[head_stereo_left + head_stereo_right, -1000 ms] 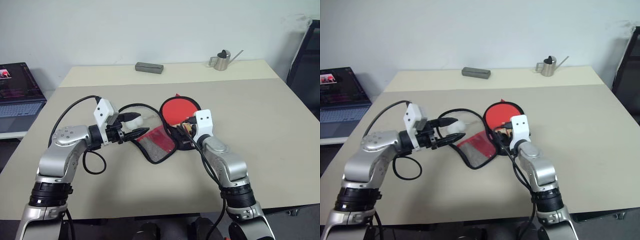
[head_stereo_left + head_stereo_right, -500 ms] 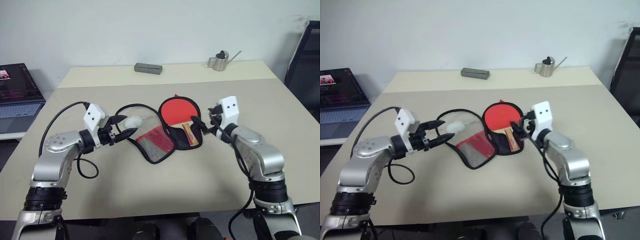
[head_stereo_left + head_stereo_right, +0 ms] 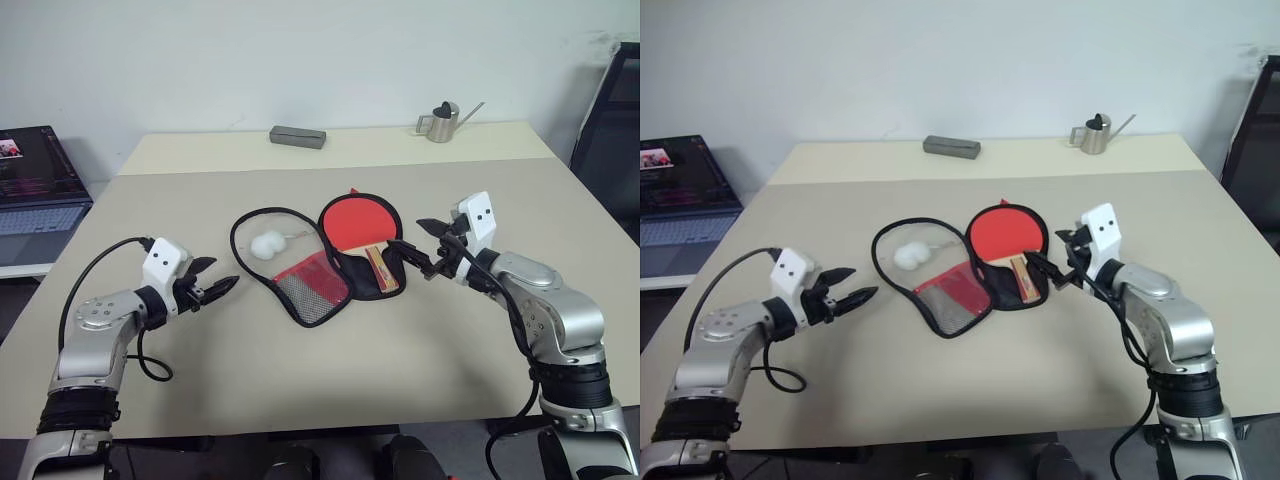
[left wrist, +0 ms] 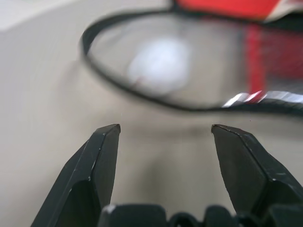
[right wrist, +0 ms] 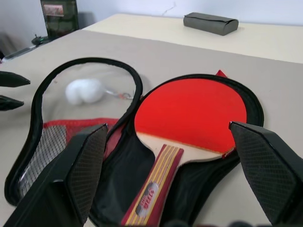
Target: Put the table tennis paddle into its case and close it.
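there is one table tennis paddle [image 5: 189, 118], one case [image 3: 300, 262], one white ball-like thing [image 3: 266, 244], one grey box [image 3: 298, 136] and one small metal watering can [image 3: 440, 121] on the one table [image 3: 330, 370]. a laptop [image 3: 35, 190] stands beside the table, on the left gripper's side.

the case lies unzipped, its two halves spread flat. the paddle rests inside the half nearer to the right gripper [image 3: 422, 250], red face up, with its striped handle pointing toward the front edge of the table. the white thing lies in the other half, which has a clear panel and a black rim.

the right gripper has its two fingers wide apart and holds nothing; it hangs just beside the paddle's handle, a little above the table, pointing at the case. the left gripper [image 3: 212, 289] also has its fingers apart and is empty; it hangs near the clear half of the case, on the side away from the paddle, not touching it.

bare table surface lies in front of the case toward the front edge, and also beyond each gripper toward the side edges. the grey box and the watering can stand well apart from both grippers, near the far edge.
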